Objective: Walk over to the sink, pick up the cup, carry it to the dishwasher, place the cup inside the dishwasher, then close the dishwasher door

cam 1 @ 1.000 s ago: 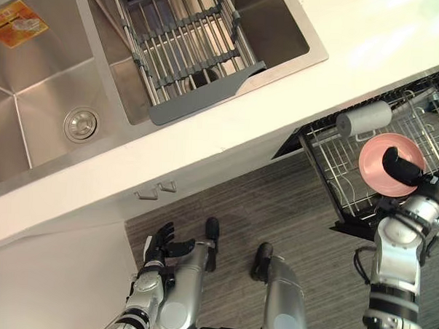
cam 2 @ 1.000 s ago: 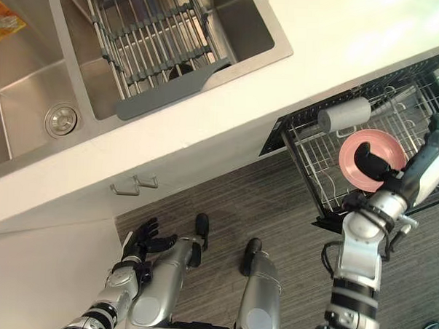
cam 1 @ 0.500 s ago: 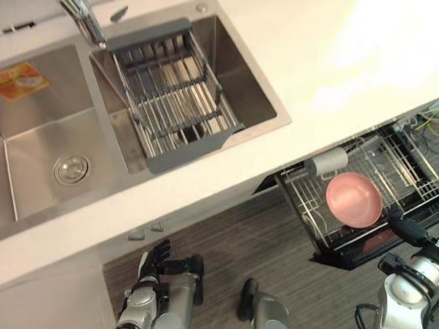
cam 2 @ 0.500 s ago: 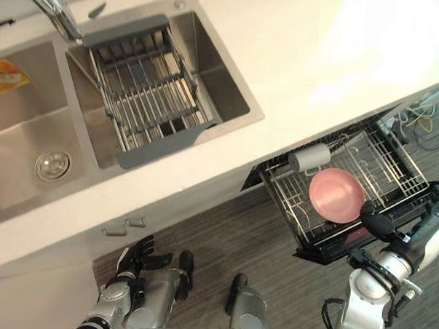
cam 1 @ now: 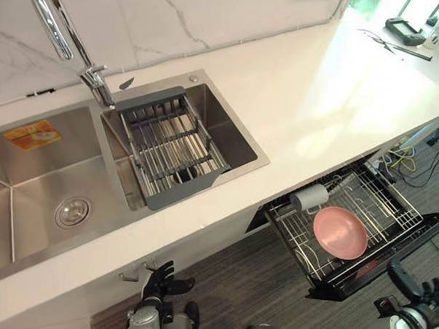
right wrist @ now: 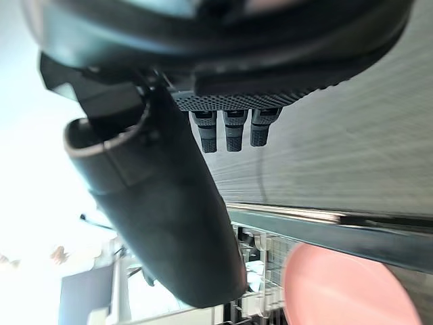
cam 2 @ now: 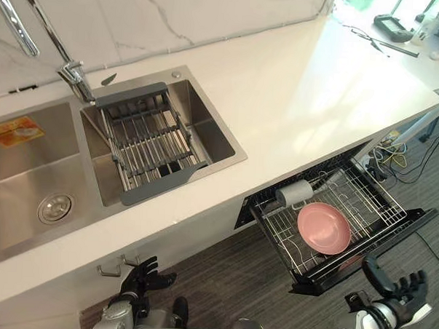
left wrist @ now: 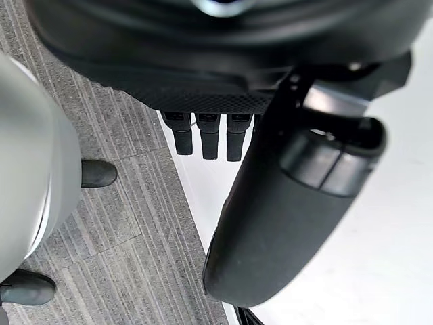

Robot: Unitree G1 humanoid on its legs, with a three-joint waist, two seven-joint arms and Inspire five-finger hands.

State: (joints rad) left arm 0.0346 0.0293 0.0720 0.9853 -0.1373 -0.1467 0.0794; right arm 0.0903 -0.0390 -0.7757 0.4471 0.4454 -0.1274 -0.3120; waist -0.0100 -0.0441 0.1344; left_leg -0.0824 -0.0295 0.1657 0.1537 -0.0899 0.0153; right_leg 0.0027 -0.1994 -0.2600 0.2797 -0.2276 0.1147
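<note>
The cup (cam 1: 309, 197), a pale grey cylinder, lies on its side in the pulled-out dishwasher rack (cam 1: 396, 201), touching a pink plate (cam 1: 340, 232). My right hand (cam 2: 397, 290) hangs open and empty below the rack's dark front edge, apart from it. In the right wrist view its thumb (right wrist: 159, 203) is straight and the pink plate (right wrist: 352, 291) shows past it. Low by the cabinet front, my left hand (cam 1: 160, 284) is open with spread fingers and holds nothing. The left wrist view has its thumb (left wrist: 291, 203) over the white cabinet front.
A steel double sink (cam 1: 29, 192) sits in the white counter (cam 1: 332, 89), with a grey drain rack (cam 1: 173, 151) across its right basin and a tall tap (cam 1: 58, 26). Cables (cam 1: 406, 154) lie on the floor beside the dishwasher. Small items (cam 1: 404, 30) sit at the counter's far right.
The camera has tilted up, now taking in the whole counter and wall. My right hand has drawn back from over the pink plate to below the rack's front edge.
</note>
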